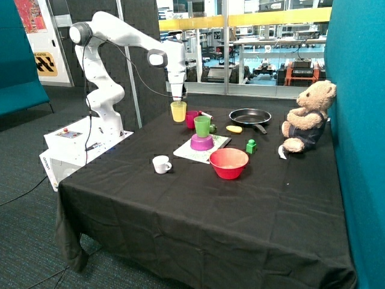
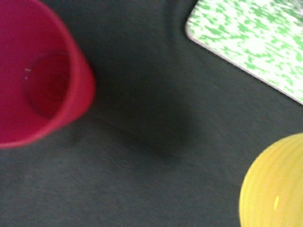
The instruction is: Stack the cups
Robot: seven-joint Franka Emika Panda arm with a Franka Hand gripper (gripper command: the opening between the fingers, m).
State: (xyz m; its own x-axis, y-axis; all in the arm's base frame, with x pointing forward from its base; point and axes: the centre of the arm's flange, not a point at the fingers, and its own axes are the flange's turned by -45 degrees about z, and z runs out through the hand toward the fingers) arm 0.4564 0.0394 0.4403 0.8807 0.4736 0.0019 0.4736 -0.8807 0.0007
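The gripper (image 1: 178, 98) holds the yellow cup (image 1: 178, 111) by its rim, lifted above the black tablecloth (image 1: 198, 205); the red-pink cup (image 1: 192, 118) stands upright just beside it; the green cup (image 1: 202, 126) sits on an upturned purple bowl (image 1: 201, 142) on the speckled board (image 1: 218, 142); no cups are stacked.

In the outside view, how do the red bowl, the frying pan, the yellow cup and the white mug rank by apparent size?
1. Frying pan and red bowl: alike, and the bowl is nearer the camera.
2. Yellow cup.
3. White mug.
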